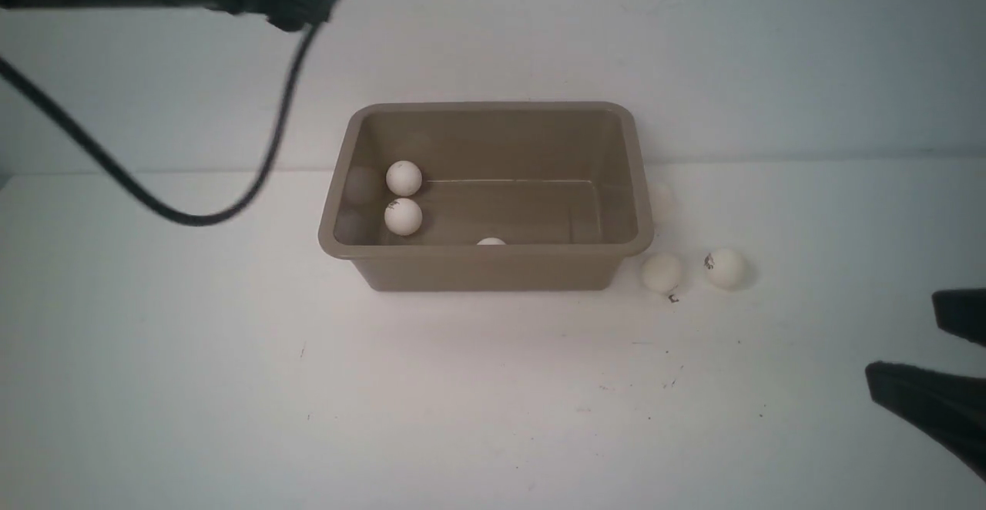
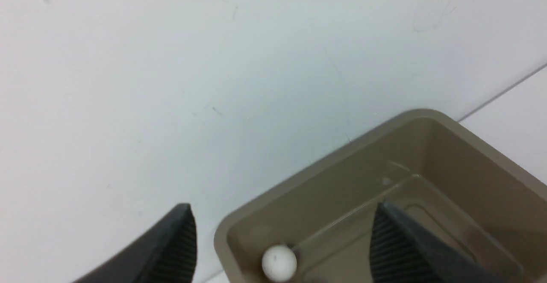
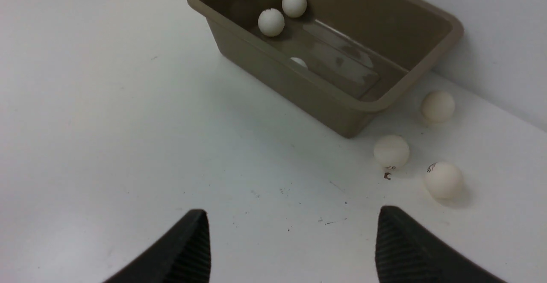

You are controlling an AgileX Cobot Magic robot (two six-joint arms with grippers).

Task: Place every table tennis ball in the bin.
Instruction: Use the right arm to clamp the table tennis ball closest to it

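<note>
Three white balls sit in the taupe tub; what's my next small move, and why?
Probably ease the right gripper toward the small white matte ball farthest from the rectangular taupe plastic bin: its jaws stand open and empty, and it lies outside with two more balls on that arm's side.

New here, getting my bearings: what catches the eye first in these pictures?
The taupe bin stands centre, by the wall, with three white balls inside it. Three loose balls lie on the table beside its right end. The left gripper and right gripper are both open and empty.
</note>
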